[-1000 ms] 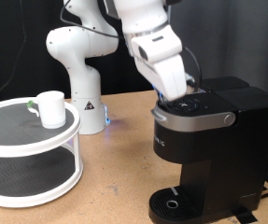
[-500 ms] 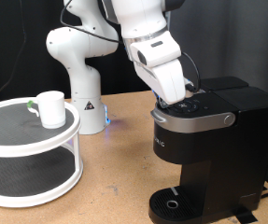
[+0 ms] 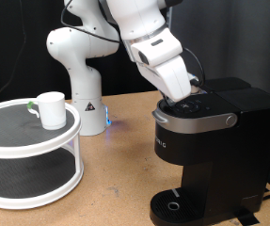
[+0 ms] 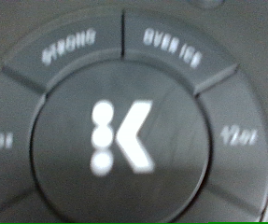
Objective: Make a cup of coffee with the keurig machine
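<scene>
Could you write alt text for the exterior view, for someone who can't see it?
A white robot arm presses its claw down onto the lid of a black keurig machine. On the exterior view's left, a white cup sits on a round two-tier stand.

matte black plastic keurig machine (image 3: 213, 141) with silvery rim, glossy white cup (image 3: 51, 109), wooden table (image 3: 116, 169)

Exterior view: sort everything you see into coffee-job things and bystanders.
Job things: keurig machine, lid shut, gripper down at its button panel; cup on the white two-tier stand.

Bystanders: white robot base; wooden table.
</scene>
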